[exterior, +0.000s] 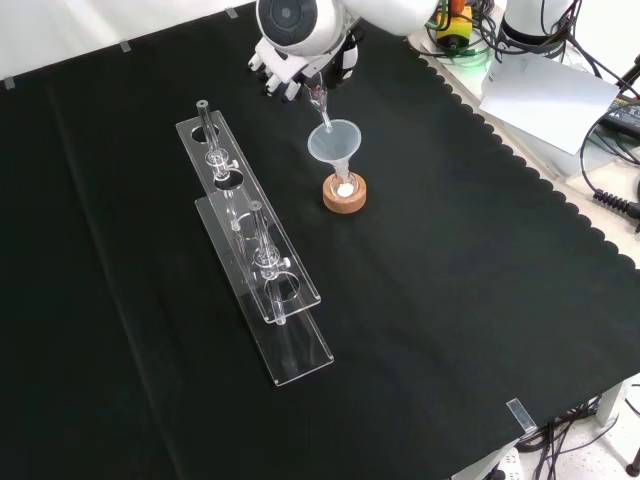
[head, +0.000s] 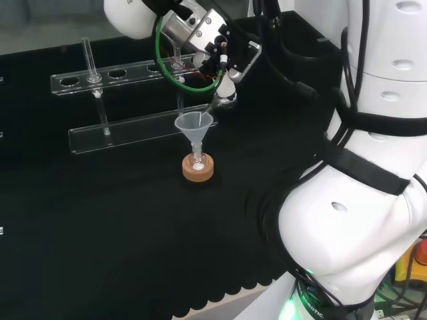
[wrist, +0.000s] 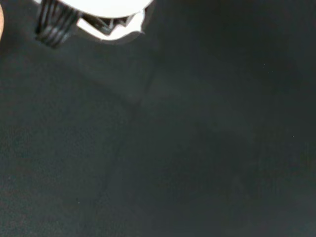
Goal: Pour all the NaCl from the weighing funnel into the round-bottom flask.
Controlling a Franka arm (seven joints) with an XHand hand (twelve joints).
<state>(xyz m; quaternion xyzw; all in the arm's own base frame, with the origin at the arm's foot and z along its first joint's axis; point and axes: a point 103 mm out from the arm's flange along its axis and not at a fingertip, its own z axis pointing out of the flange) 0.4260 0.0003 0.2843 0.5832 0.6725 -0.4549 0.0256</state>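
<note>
A small round-bottom flask (head: 197, 160) (exterior: 343, 186) stands on a cork ring (head: 198, 171) (exterior: 344, 198) with a little white powder in its bottom. A clear plastic funnel (head: 194, 125) (exterior: 335, 140) sits in its neck. The hand (head: 212, 41) (exterior: 298, 68) hangs above and behind it, fingers curled on the glass weighing funnel (head: 225, 95) (exterior: 320, 100). That funnel is tilted steeply, spout down at the plastic funnel's rim. In the front view the arm's white link covers most of the hand. A blurred white part of the hand (wrist: 106, 10) shows over black cloth in the wrist view.
One clear acrylic rack (head: 120, 75) (head: 133, 131) with thin glass tubes stands left of the flask in the head view; in the front view its holed upper plate and base plate show. The cloth's scalloped edge (exterior: 520, 170) lies at the front view's right.
</note>
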